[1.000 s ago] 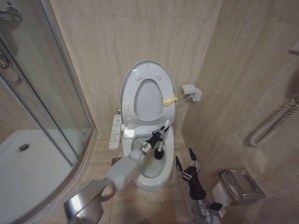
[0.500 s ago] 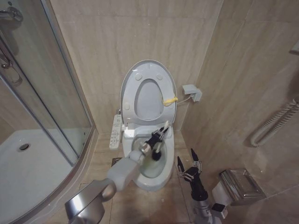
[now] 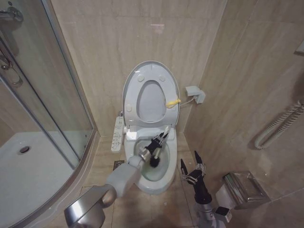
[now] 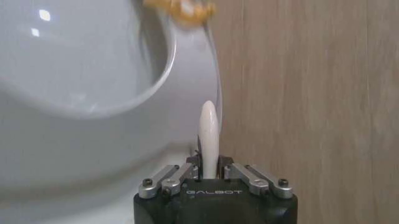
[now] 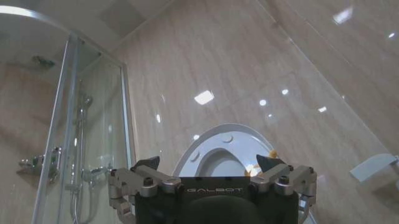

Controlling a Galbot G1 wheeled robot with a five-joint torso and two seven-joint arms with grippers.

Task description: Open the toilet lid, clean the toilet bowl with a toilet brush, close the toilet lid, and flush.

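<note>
The toilet lid (image 3: pixel 134 80) stands raised against the wall with the ring seat in front of it, and a yellow tag (image 3: pixel 172 101) hangs at its right edge. Below it is the white toilet bowl (image 3: pixel 156 183). My left gripper (image 3: pixel 154 145) hovers over the bowl, shut on the toilet brush handle (image 3: pixel 166 130). The dark brush head (image 3: pixel 155 162) points down into the basin. In the left wrist view the white handle (image 4: pixel 209 130) rises from the shut left gripper (image 4: pixel 210 173) before the lid (image 4: pixel 74 60). My right gripper (image 3: pixel 188 158) waits open, right of the bowl, fingers pointing up (image 5: pixel 209 164).
A curved glass shower enclosure (image 3: pixel 47 95) with a white tray (image 3: pixel 33 171) takes up the left. A control panel (image 3: pixel 117 134) hangs at the bowl's left side. A metal toilet paper holder is at the lower right, with a wall box (image 3: pixel 195 93) and hose (image 3: pixel 280 123) on the right wall.
My left gripper has shifted slightly left and nearer with the brush, moving the dark head across the basin. The right arm has barely moved.
</note>
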